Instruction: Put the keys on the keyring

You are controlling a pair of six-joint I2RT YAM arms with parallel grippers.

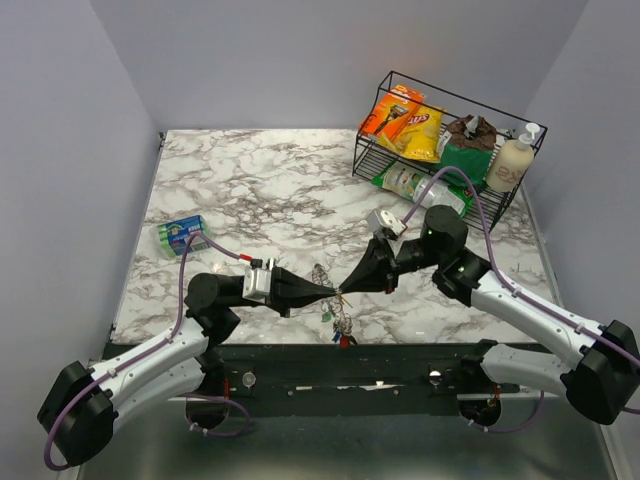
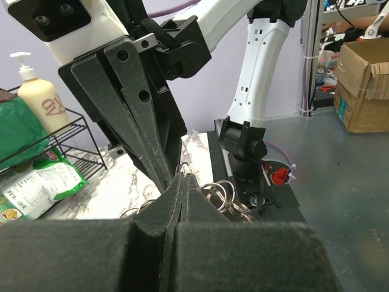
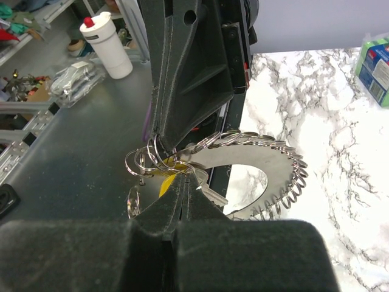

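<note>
My two grippers meet tip to tip near the table's front edge. The left gripper [image 1: 335, 292] is shut on the keyring [image 3: 285, 159], a large silvery coil-like ring that hangs out to the right in the right wrist view. It shows faintly from above [image 1: 321, 275]. The right gripper [image 3: 182, 177] is shut on a small split ring by a yellow key head [image 3: 169, 176] with a silver blade. Several small split rings [image 3: 143, 161] bunch at the tips. More keys [image 1: 340, 325], one red-headed, dangle below. In the left wrist view the left gripper [image 2: 180, 178] is shut against the right fingers [image 2: 143, 131].
A black wire basket [image 1: 372, 150] with snack bags stands at the back right, with a soap bottle [image 1: 512, 165] in it. A green and blue pack [image 1: 182, 235] lies at the left. The table's front edge [image 1: 300, 345] is just below the dangling keys.
</note>
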